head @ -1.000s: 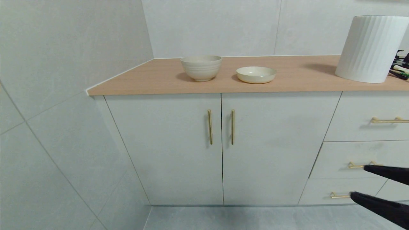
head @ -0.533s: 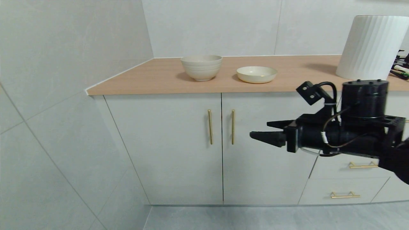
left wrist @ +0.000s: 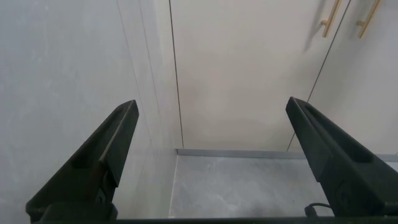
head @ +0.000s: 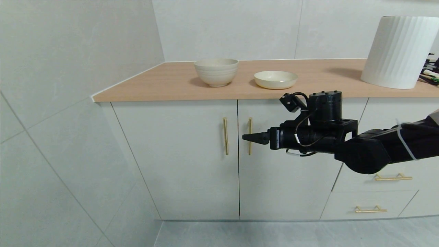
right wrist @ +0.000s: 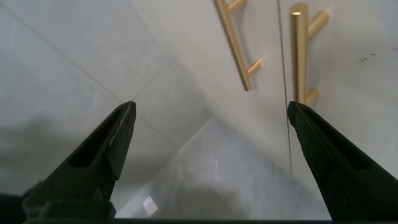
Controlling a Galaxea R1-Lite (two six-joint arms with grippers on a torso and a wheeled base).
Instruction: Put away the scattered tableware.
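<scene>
In 1 s the right claw (head: 248, 137) has swung across to just short of the right door handle (head: 250, 125), spread wide & empty, so prob. cupboard (head: 291, 185) opens 1st; bowl (head: 216, 72) & dish (head: 275, 79) sit untouched on the surface (head: 164, 85) above.

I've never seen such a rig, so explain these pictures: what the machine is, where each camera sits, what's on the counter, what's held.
It is a robot with two arms ending in jaws. The wide picture comes from a camera on its head; the other two from wrist cameras, looking out between each arm's open jaws. On the counter stand a bowl, a dish and a tall white ribbed container. The right arm points its jaws at the right handle of the closed cupboard below. Nothing is held.
</scene>
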